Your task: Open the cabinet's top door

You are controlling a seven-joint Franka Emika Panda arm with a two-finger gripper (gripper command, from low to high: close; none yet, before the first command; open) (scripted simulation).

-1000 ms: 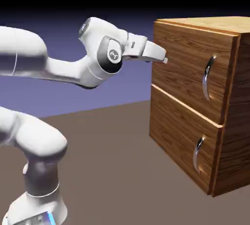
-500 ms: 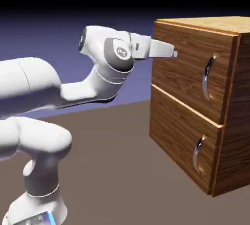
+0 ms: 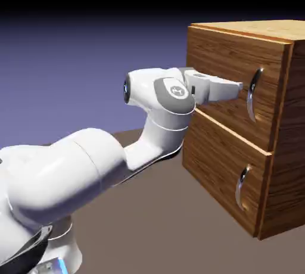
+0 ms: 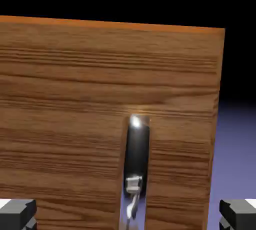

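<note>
Cabinet's top door [image 3: 220, 58] is staying shut at the upper front of the wood-grain cabinet [image 3: 292, 100]; the hand view is cutting off its lower part and its handle [image 4: 136, 154]. Pincer [image 4: 128, 215] is standing wide open, holding nothing, its tips near the handle. Beyond the door's right edge, the hand view is showing open backdrop. Only the exterior view is showing the lower door [image 3: 223, 165], partly hidden by the arm [image 3: 143, 148].

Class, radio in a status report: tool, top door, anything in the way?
Tool open, nothing held, fingertips wide apart. Top door shut, its handle between the fingertips' lines, ungripped. Nothing seen blocking the handle.
</note>
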